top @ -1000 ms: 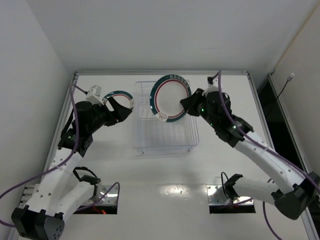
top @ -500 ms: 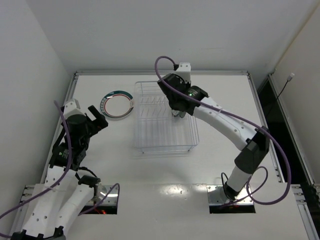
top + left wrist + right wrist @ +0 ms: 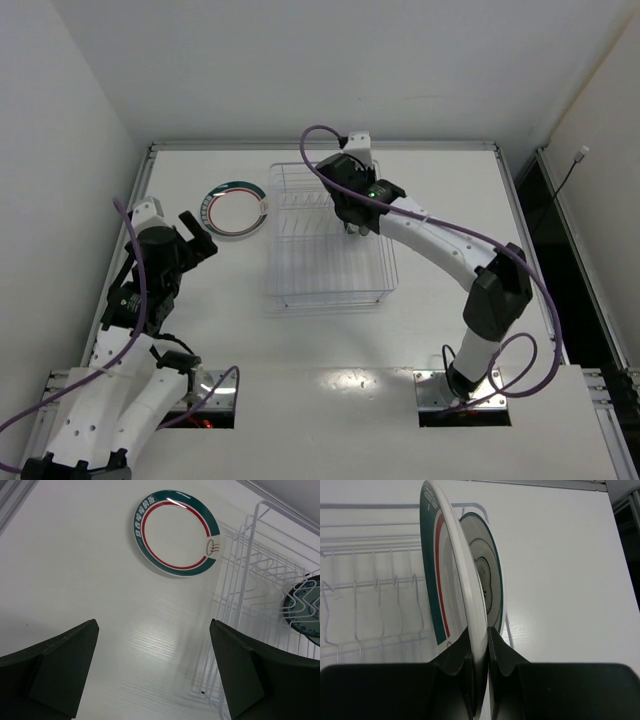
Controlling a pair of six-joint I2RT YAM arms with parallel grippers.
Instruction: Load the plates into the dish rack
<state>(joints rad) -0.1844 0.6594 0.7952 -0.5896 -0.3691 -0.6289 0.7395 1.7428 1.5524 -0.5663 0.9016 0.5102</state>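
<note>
Three plates are in view at the moment pictured. The first, a white plate (image 3: 174, 532) with a dark green rim band, a thin red inner ring and a small printed mark on the band, lies flat on the white table (image 3: 450, 330), just left of the dish rack (image 3: 330, 270) and near its far end. We see the left gripper (image 3: 152, 625) near this plate but not touching it, its two dark fingers spread wide with nothing between them.

A second plate (image 3: 437, 565) of the same green-and-red pattern is pinched at its edge by the right gripper (image 3: 480, 637), whose jaws stand narrow on either side of the rim. It is held on edge over the far end of the pale wire rack, above a row of upright tines. We cannot tell whether it touches the wires.

The third, a smaller teal patterned plate (image 3: 302, 605), stands on edge inside the rack, just beside the held plate and on the side nearer the rack's right wall.

There is one rack, and there are two arms.
</note>
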